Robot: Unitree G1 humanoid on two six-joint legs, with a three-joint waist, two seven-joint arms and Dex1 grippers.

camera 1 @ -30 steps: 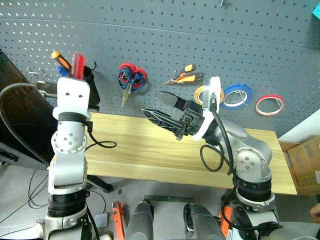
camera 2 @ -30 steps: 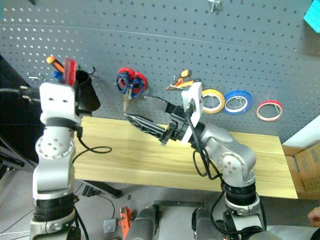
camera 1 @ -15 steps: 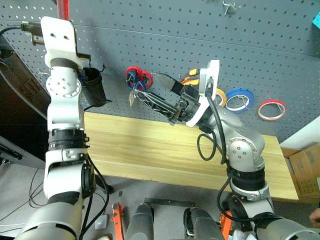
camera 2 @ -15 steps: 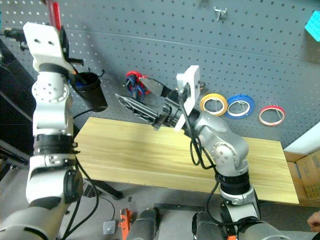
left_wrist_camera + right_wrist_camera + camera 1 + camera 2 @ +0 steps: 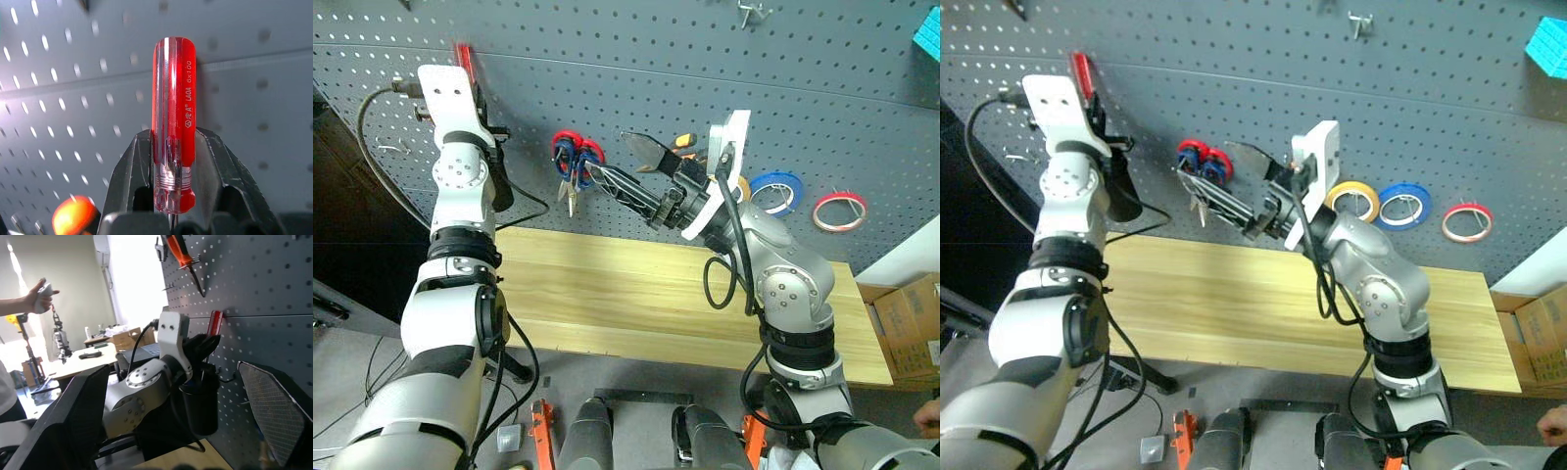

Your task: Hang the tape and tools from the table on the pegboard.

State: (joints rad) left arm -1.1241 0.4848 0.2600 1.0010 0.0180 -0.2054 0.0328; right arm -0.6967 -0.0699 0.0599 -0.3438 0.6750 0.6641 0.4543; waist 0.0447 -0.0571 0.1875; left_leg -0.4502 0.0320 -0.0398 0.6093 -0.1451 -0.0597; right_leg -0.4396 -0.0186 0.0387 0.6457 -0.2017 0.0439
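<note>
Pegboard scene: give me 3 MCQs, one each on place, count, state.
1. Where is the red screwdriver?
A. on the table
B. in the left gripper, up at the pegboard
C. in the right gripper

2. How many tape rolls hang on the pegboard?
A. one
B. three
C. five

3. The right gripper is:
A. open, empty
B. shut on pliers
C. shut on tape

Key: B, the fingers clamp its handle; B, yellow, blue, red; A, fingers spread with nothing between.
</note>
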